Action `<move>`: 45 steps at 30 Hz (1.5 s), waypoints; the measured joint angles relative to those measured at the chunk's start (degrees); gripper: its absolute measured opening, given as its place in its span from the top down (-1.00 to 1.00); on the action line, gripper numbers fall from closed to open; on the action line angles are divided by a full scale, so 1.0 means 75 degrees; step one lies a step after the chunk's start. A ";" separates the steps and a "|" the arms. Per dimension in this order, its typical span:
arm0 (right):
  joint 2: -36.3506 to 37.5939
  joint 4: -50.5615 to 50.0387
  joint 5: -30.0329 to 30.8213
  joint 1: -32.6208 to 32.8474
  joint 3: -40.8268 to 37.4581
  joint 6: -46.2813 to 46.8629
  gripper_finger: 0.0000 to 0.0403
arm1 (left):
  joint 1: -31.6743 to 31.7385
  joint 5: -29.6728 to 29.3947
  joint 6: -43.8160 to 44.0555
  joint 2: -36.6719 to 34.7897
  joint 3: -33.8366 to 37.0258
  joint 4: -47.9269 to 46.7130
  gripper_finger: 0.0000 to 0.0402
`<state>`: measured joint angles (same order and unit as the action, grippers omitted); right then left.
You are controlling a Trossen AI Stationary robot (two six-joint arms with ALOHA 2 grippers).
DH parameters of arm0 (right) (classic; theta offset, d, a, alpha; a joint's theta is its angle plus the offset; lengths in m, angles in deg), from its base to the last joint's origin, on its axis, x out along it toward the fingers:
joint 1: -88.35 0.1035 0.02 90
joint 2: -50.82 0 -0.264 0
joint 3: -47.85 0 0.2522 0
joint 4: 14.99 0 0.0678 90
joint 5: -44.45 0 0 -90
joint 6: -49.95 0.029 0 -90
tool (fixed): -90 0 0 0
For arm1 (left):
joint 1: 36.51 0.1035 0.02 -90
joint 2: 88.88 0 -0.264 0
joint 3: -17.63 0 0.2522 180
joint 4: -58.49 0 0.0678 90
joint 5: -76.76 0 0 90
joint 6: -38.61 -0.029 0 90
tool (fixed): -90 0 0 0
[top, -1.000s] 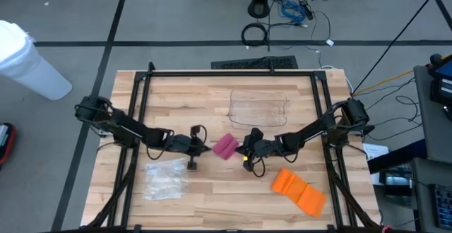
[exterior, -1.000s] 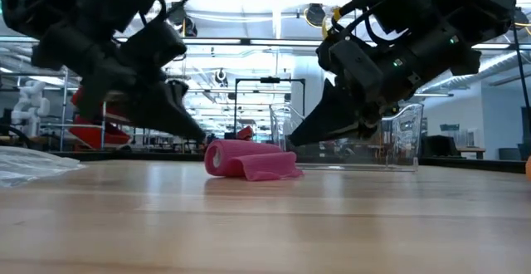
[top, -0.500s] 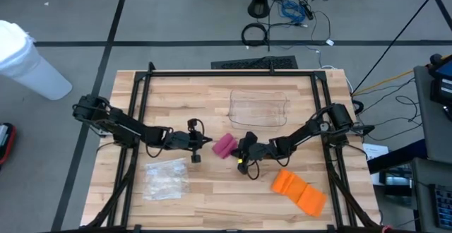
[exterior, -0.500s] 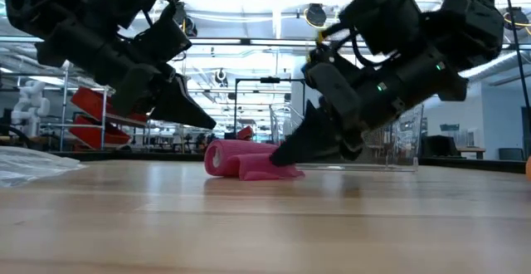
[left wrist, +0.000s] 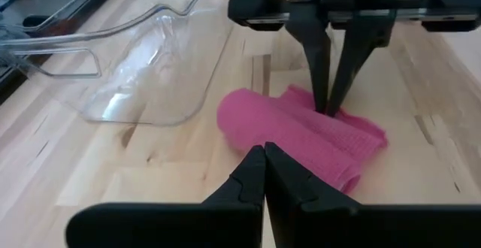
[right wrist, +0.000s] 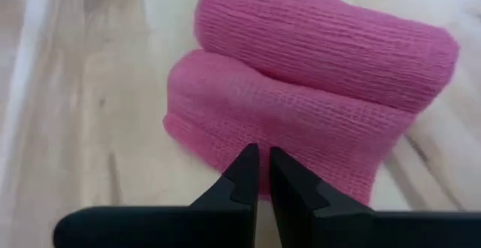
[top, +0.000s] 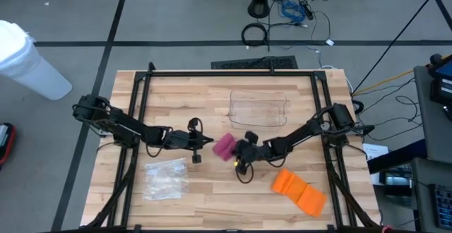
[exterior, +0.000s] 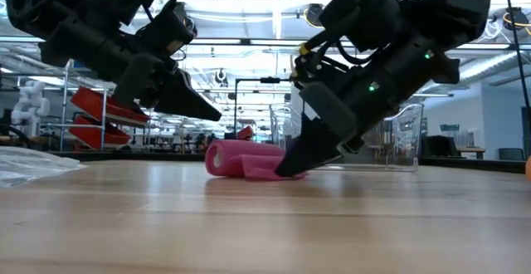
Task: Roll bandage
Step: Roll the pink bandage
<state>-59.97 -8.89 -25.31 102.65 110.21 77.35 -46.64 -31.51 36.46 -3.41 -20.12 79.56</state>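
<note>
A pink bandage (top: 224, 145) lies mid-table, partly rolled. Its roll (left wrist: 255, 120) rests on the wood and a loose flat end (left wrist: 353, 131) trails toward the right arm. My right gripper (exterior: 286, 172) is shut and stands on that loose end, its tips low at the table. My left gripper (exterior: 217, 118) is shut and hangs just left of the roll, raised above the wood, touching nothing. My right gripper presses its shut fingertips (left wrist: 328, 107) down on the bandage's loose flat end (right wrist: 259, 128), near the end's edge. The fingers come slanting down from the table's right side. The flap lies on the table under the tips; the roll lies beyond them.
A clear plastic container (top: 260, 108) stands behind the bandage toward the far edge. A clear bag (top: 166, 178) lies at the near left and an orange piece (top: 299, 191) at the near right. Bare wood runs along the table's near middle.
My right gripper has gone down and toward the table's left, from clear of the bandage onto its loose end, staying shut. My left gripper's tips have tipped up a little. The bandage has stayed where it was.
</note>
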 joint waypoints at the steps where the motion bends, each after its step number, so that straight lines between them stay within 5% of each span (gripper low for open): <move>1: 0.0000 -0.0017 0.0004 0.0039 0.0000 0.0054 0.90 | 0.0000 0.0000 0.0000 0.0000 0.0000 0.0011 0.96; 24: 0.0029 -0.0676 -0.0005 0.0617 0.0020 0.1167 0.90 | 0.0020 0.0525 -0.0160 0.1503 -0.0818 0.0631 0.96; 45: 0.0009 -0.0705 -0.0131 0.0828 0.0000 0.1610 0.90 | -0.0015 0.1143 0.0028 0.1758 -0.0868 0.1074 0.96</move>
<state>-59.90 -14.18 -26.29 108.86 110.21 89.43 -46.75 -22.93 36.67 9.78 -26.63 87.61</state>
